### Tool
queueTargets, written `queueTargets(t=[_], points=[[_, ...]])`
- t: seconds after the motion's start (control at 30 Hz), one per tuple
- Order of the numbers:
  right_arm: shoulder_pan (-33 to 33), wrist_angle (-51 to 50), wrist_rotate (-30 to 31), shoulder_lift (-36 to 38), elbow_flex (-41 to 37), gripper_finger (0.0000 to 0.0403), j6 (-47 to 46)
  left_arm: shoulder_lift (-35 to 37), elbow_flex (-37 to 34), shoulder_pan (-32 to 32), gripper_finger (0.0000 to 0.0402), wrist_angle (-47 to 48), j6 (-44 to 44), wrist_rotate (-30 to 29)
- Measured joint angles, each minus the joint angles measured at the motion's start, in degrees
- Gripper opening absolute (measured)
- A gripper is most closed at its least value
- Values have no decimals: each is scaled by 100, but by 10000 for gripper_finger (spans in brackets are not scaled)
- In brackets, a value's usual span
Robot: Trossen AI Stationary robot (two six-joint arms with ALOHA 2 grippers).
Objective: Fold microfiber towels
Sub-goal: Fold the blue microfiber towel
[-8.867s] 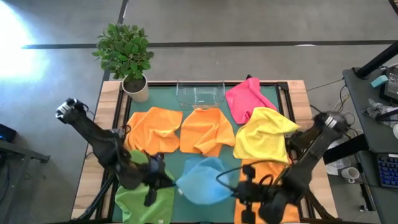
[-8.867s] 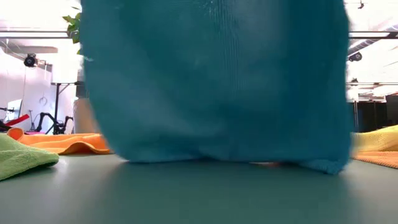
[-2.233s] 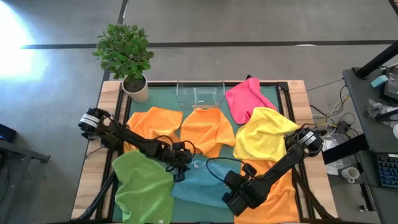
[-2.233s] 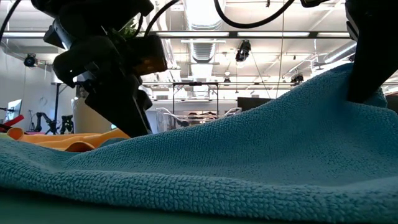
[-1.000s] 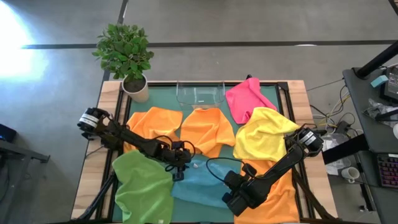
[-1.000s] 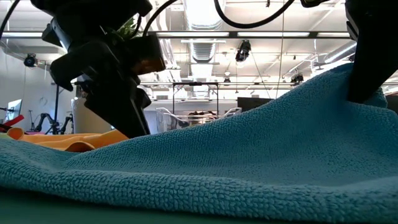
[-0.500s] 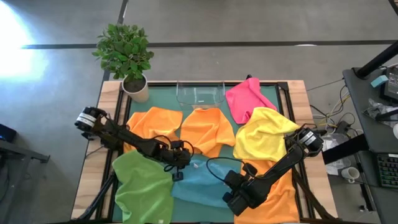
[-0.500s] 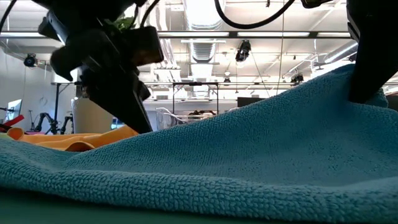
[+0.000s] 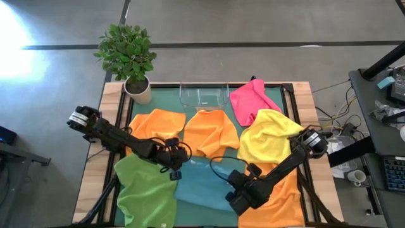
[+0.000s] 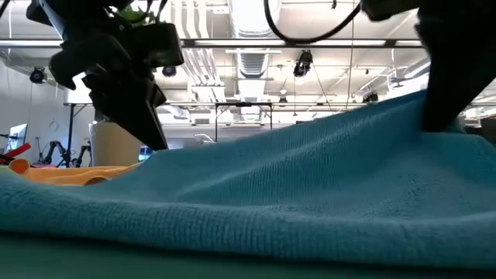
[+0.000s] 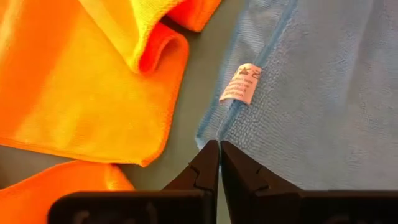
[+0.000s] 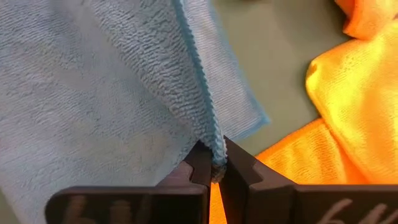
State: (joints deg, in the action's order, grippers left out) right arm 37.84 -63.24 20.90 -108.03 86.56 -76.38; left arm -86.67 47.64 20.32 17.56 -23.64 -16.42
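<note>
Since a second ago, the left end effector is closing fully on the light blue towel at its left corner, low centre of the high view. Opposite, the right end effector is pinching the towel's upper right edge, so the cloth is stretching between them on the surface.

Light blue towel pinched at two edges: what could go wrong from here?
1. The left tool is shut on only the very corner of the light blue towel, so it may slip out when lifted.
2. The right tool pinches a bunched edge; the fold could come out uneven.
3. An orange towel lies close beside the corner and could get dragged.
</note>
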Motion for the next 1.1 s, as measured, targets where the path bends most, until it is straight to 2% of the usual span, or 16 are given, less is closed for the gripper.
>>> queueTargets(t=[0.2, 0.53, 1.0, 1.1], points=[[-159, 10, -332, 0, -260, 9, -15, -11, 0, -9, 0, -21, 0, -211], [-151, 223, -294, 0, -279, 14, 131, -11, -3, -7, 0, -59, 3, -210], [-151, 227, -292, 96, -248, 121, -11, 13, -16, -4, 0, -61, 20, -195], [-135, 224, -290, 264, -242, 133, -21, 15, -18, -4, 0, -62, 149, 83]])
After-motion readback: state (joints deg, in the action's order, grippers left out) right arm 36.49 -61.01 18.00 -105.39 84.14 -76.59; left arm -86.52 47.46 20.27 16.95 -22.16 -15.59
